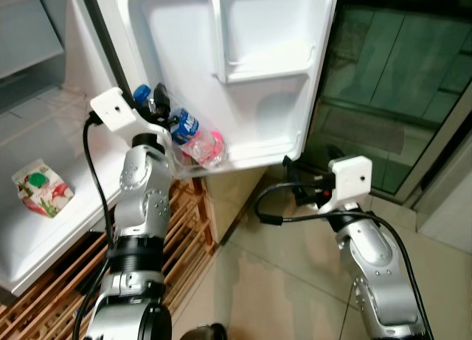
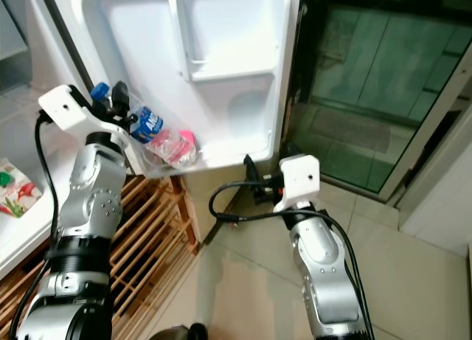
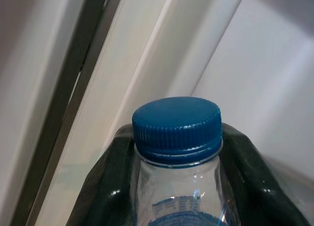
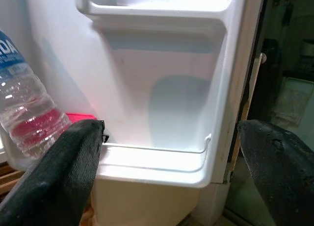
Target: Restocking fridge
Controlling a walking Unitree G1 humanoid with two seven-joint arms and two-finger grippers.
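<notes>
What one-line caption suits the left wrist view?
Left gripper shut on a clear water bottle with a blue cap, beside the white fridge door.

Left arm reaching up and forward, left gripper [image 1: 156,104] clamping its black fingers [image 3: 105,187] on either side of a held load, right arm bending low, right gripper [image 4: 171,162] holding its fingers [image 4: 68,172] spread wide apart
</notes>
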